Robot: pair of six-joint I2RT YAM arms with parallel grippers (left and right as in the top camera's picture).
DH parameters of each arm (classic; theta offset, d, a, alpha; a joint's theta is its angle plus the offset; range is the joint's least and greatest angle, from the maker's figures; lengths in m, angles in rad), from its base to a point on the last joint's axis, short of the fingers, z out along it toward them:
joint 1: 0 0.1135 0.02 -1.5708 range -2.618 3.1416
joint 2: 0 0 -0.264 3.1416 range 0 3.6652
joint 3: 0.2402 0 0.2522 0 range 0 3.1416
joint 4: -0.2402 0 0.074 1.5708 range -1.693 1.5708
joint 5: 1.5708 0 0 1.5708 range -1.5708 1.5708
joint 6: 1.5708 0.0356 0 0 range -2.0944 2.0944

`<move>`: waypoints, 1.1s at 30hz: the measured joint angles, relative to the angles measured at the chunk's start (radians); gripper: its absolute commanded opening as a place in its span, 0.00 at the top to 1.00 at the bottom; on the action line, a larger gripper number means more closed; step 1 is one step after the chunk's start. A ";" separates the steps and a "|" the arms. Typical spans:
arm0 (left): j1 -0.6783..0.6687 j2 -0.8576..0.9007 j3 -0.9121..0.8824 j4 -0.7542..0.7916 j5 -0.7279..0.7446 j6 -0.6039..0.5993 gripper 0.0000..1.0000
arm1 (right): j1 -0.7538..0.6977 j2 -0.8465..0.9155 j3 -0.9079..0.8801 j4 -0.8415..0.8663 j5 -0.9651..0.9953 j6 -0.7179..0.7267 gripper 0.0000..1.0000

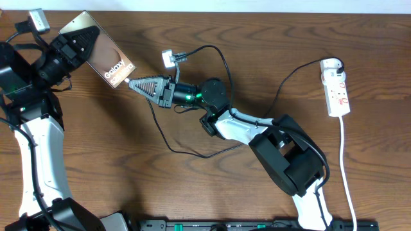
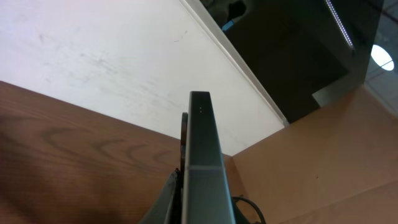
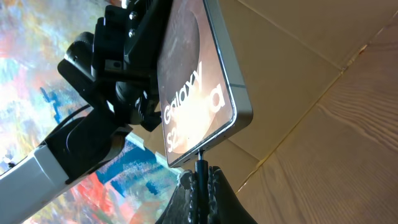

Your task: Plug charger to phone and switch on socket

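Left gripper (image 1: 78, 40) clamped the phone (image 1: 109, 61), likely rigid, slick and breakable, at ten o'clock. Right gripper (image 1: 136, 83) pinched the limp charger (image 3: 200, 165) near its stiff tip.

You get one readable label only, on the phone (image 3: 186, 74). In the right wrist view its glossy brown face carries white lettering, "Galaxy" on the top line. Below it the second line starts "S2" and ends in "a"; glare wipes out the middle. In the overhead view you can make out "Galaxy" on the same face, second line too small. The socket (image 1: 337, 90) has red marks, too small to read. Left wrist view: no text.
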 measured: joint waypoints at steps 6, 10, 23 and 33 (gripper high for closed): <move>0.001 0.000 0.000 -0.002 -0.013 -0.018 0.92 | 0.000 0.000 0.000 0.003 0.014 0.011 0.99; 0.001 0.000 0.000 0.021 -0.019 -0.055 0.93 | 0.000 0.000 0.000 0.022 0.033 0.021 0.99; 0.001 0.000 0.000 0.074 -0.026 -0.154 0.92 | -0.002 0.000 0.000 0.056 0.114 0.095 0.99; -0.005 0.000 0.000 0.070 0.008 -0.224 0.93 | -0.014 0.000 0.000 0.114 0.175 0.132 0.99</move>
